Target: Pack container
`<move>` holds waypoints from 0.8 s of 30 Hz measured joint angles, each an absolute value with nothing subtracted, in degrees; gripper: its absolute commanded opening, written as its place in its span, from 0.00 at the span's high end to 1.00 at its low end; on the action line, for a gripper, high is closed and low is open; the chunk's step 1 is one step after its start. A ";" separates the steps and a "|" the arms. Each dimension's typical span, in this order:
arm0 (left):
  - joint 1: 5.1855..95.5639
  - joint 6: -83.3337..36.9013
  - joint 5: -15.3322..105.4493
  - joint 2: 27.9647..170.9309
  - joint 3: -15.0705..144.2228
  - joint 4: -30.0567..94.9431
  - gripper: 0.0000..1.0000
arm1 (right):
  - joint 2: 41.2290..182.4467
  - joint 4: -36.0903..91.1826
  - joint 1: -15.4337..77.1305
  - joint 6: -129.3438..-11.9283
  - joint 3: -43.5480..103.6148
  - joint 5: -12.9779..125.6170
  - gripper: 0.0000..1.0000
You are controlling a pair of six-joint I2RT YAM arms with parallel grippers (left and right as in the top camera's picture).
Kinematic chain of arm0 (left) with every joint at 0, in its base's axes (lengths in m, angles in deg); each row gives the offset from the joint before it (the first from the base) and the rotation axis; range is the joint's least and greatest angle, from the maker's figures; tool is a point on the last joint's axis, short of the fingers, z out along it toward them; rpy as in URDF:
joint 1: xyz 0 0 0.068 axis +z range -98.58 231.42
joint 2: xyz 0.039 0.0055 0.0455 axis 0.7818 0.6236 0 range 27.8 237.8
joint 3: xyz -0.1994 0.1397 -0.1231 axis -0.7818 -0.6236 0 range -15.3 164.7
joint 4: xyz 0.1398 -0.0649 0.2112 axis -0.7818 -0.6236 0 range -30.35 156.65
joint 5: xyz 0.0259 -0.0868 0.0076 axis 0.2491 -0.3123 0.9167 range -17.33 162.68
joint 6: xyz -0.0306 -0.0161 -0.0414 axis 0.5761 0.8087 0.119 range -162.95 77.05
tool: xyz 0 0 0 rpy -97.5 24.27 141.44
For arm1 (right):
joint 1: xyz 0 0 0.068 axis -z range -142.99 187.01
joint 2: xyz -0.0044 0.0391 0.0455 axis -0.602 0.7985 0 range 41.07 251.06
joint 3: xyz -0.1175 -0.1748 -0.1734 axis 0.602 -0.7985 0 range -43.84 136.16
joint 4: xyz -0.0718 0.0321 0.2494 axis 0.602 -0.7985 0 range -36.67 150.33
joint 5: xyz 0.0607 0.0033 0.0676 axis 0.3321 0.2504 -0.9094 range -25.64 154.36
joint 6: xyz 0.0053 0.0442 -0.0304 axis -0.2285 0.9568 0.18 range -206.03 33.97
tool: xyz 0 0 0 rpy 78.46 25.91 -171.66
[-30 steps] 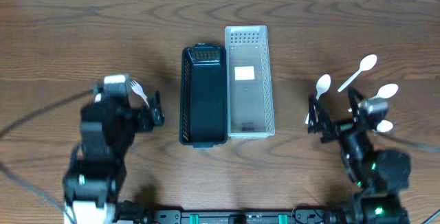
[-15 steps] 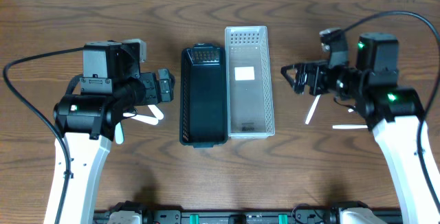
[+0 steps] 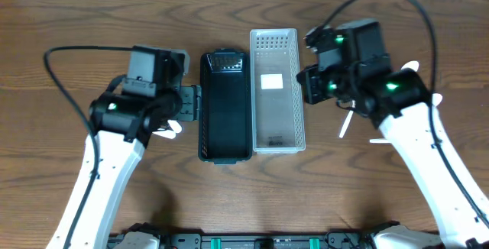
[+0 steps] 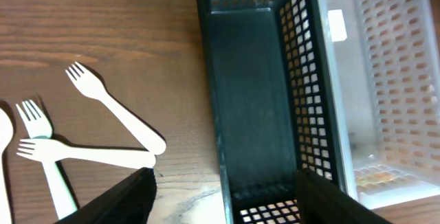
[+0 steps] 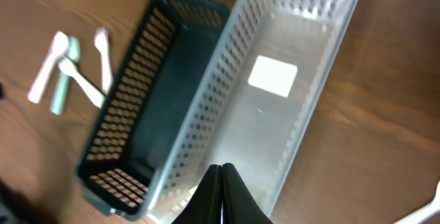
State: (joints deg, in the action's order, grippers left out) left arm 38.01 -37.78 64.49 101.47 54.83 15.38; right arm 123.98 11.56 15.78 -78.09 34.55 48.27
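Two long baskets lie side by side mid-table: a black one (image 3: 225, 108) and a clear perforated one (image 3: 275, 88) with a white label inside. Both look empty. My left gripper (image 3: 191, 104) hovers at the black basket's (image 4: 251, 100) left side. It (image 4: 223, 200) is open, one finger over the wood and the other near the black basket's left wall, holding nothing. White forks (image 4: 113, 110) lie on the table left of it. My right gripper (image 3: 309, 85) sits at the clear basket's right edge. Its jaws (image 5: 221, 183) are shut and empty above the clear basket (image 5: 275, 107).
White spoons (image 3: 346, 123) lie on the wood right of the clear basket, partly under the right arm. A fork tip (image 3: 172, 127) shows beneath the left arm. Blurred utensils (image 5: 51, 69) appear beyond the black basket in the right wrist view.
Both arms have swung inward from the table's sides to the baskets. The right jaws have gone from open to shut. The left jaws have narrowed somewhat.
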 measured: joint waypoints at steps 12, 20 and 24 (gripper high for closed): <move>37.38 -38.11 66.30 107.06 54.83 15.54 0.33 | 136.96 7.47 15.10 -78.92 34.52 52.99 0.96; 37.38 -38.31 66.70 107.13 54.83 15.54 0.32 | 143.80 7.36 14.64 -79.12 34.52 52.79 0.98; 37.38 -38.29 66.70 107.13 54.83 15.49 0.32 | 146.67 6.92 14.60 -79.16 34.52 52.70 0.99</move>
